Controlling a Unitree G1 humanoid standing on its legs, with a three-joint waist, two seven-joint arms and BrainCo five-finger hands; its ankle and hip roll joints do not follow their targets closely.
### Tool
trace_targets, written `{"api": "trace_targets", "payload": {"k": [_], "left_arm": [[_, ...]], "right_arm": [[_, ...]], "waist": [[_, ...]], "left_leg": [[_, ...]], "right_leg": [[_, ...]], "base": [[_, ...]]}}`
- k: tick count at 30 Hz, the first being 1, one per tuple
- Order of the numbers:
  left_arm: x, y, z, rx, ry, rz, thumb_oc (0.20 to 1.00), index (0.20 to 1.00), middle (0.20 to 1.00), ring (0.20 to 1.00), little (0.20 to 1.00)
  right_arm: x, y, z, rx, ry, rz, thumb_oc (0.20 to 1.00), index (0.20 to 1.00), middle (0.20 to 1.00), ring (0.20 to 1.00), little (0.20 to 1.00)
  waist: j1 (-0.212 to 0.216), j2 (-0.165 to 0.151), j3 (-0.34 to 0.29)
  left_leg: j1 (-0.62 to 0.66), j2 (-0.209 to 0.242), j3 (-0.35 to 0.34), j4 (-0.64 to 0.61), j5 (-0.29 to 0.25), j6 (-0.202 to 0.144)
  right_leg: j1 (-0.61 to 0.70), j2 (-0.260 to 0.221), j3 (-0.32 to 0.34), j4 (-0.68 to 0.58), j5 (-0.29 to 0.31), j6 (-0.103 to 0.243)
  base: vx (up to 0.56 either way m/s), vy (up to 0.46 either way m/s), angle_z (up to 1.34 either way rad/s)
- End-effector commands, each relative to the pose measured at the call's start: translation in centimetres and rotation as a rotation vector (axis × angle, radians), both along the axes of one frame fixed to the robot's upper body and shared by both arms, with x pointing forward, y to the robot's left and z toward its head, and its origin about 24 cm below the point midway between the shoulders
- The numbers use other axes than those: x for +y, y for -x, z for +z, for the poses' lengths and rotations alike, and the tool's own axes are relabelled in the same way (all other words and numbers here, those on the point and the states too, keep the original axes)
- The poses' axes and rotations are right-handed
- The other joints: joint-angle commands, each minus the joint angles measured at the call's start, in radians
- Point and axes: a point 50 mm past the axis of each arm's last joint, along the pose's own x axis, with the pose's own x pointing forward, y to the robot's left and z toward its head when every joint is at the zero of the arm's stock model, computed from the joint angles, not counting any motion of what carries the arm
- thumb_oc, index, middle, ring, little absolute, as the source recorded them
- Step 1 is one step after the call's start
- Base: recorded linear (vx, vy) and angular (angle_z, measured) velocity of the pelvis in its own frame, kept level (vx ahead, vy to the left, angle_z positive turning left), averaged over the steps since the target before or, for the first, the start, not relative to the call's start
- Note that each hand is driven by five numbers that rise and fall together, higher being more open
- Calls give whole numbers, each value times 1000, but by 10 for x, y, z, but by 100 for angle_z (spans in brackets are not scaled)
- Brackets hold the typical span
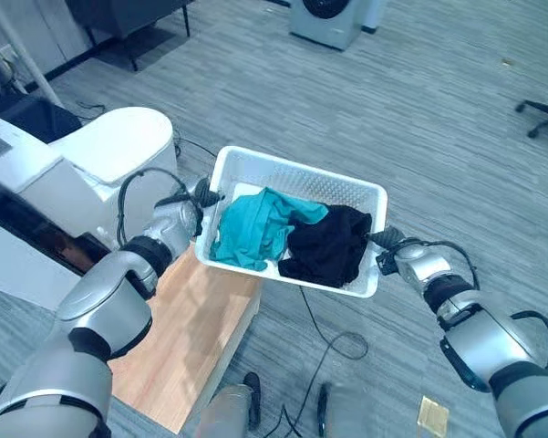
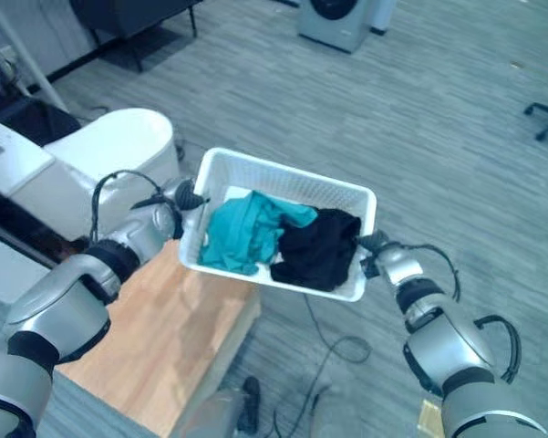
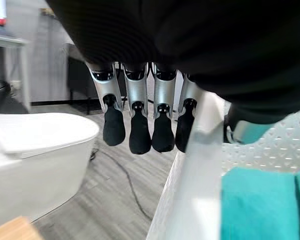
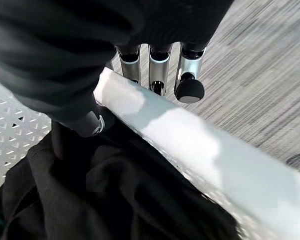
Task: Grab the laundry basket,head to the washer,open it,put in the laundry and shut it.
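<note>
Laundry basket (image 1: 296, 173), rims gripped by both hands' fingers (image 3: 140, 135), hangs over grey plank floor (image 1: 419, 109); washer (image 1: 326, 18) far behind.

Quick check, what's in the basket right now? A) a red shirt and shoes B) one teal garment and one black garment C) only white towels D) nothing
B: the white laundry basket, held at its ends by the left hand and the right hand, holds a teal garment toward the left-hand end and a black garment toward the right-hand end.
</note>
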Motion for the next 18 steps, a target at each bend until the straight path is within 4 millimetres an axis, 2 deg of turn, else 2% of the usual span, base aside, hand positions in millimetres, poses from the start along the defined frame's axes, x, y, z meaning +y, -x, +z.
{"api": "trace_targets", "payload": {"k": [1,7,8,11,16,18], "left_arm": [[-80,-5,45,-162,7,-287,200,200,200,200,200],[-72,-7,48,-172,14,-252,200,200,200,200,200],[-71,-8,44,-160,1,-241,200,200,200,200,200],[-73,-8,45,-160,-15,-240,200,200,200,200,200],[-76,-11,53,-180,-15,-224,200,200,200,200,200],[-76,-11,53,-180,-15,-224,200,200,200,200,200]], "right_arm": [[50,-33,83,-310,-15,209,200,200,200,200,200],[44,-35,90,-325,-20,192,200,200,200,200,200],[38,-34,89,-323,-17,179,200,200,200,200,200],[34,-34,91,-327,-14,173,200,200,200,200,200],[21,-31,100,-375,-26,152,200,200,200,200,200],[21,-31,100,-375,-26,152,200,200,200,200,200]], "waist": [[22,9,-99],[25,-4,-87],[11,-8,-81],[-1,-6,-76],[-35,-1,-48],[-36,-1,-47]], "left_leg": [[78,47,-120,-127,-56,-74],[68,77,-96,-132,-36,-97],[63,96,-101,-139,-11,-120],[65,107,-111,-152,6,-132],[57,147,-153,-195,74,-164],[57,147,-155,-195,75,-165]], "right_leg": [[33,19,-28,-138,76,-1],[62,36,-12,-256,100,0],[78,52,-22,-279,97,-7],[85,66,-28,-281,92,-14],[78,130,-30,-269,58,-55],[78,130,-32,-268,58,-56]], "base": [[-118,-110,-85],[-84,-146,-45],[-46,-220,1],[-40,-183,18],[-40,-202,18],[-18,-99,13]]}}
